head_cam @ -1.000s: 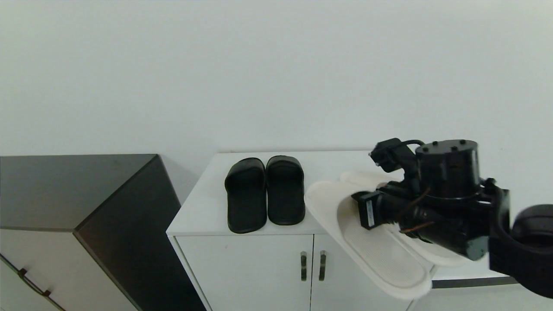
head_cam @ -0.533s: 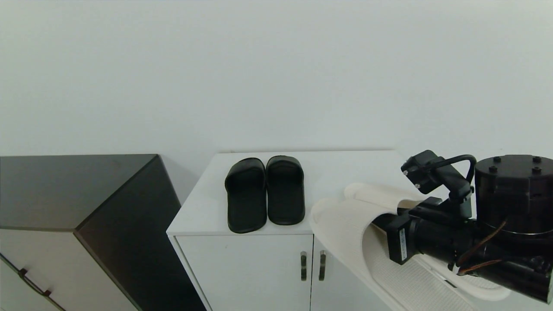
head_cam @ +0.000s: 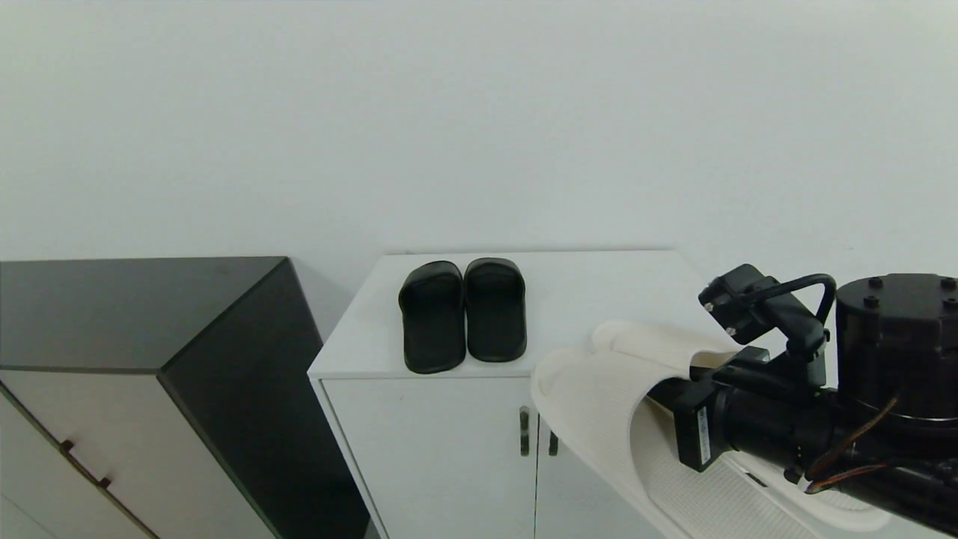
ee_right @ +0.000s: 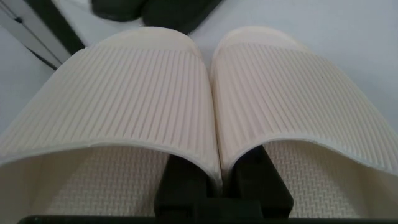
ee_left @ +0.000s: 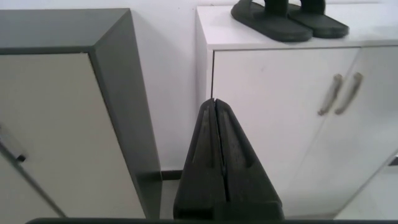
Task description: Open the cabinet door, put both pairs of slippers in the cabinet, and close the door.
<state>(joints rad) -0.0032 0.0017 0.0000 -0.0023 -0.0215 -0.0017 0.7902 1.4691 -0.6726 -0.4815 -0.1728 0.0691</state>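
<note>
While the white cabinet [head_cam: 426,449] stands with both doors shut, the cream slippers [head_cam: 599,397] hang in the air off its right front corner. The right gripper [ee_right: 222,190] is clamped on their straps where the two meet. The black slippers [head_cam: 464,314] sit side by side at the top's front edge, left of centre. The left gripper [ee_left: 215,124] hovers low before the left door, jaws pressed together.
</note>
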